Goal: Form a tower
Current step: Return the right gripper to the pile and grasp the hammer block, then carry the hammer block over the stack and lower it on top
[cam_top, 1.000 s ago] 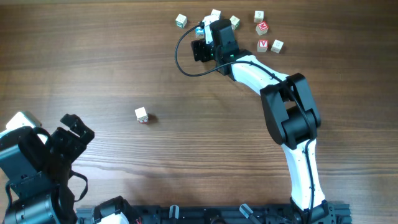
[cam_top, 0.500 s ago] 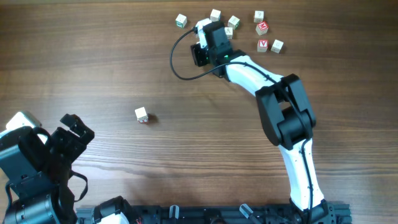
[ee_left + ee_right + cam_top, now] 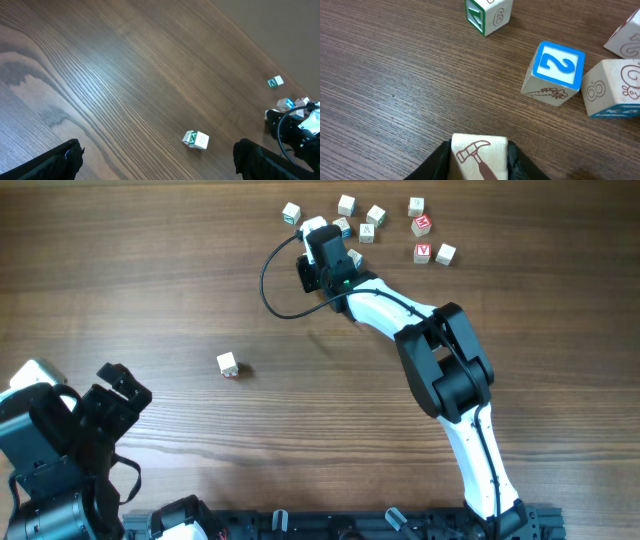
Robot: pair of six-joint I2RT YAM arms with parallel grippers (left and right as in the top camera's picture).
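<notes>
- Gripping a pale cube with a hammer drawing, the right gripper (image 3: 479, 164) has its dark fingers against both side faces of this hammer cube (image 3: 480, 146), which sits low at the counter (image 3: 150, 270).
- No tower stands anywhere in view; every cube lies singly.
- The likeliest base, as I judge it, is the lone cube (image 3: 227, 364), alone on bare wood. From the right gripper (image 3: 316, 232) it lies well apart, toward the robot's base and the left arm's side.
- The left gripper (image 3: 118, 402) is farther from that lone cube than the right one is. Its jaws are spread wide and hold nothing, and its wrist view shows the lone cube (image 3: 195, 140) ahead, between the fingers' lines, green mark showing.
- Being a cube, the held piece has no long axis; only squaring its faces to the base cube's matters.
- Close neighbours: the blue 2 cube (image 3: 554, 72) just ahead to the right, a green-marked cube (image 3: 487, 15) further ahead, others beyond. A straight lift should clear them.
- The path to the lone cube crosses open wood with nothing on it; the black cable (image 3: 270, 280) loops beside the wrist on that side and could drag.
</notes>
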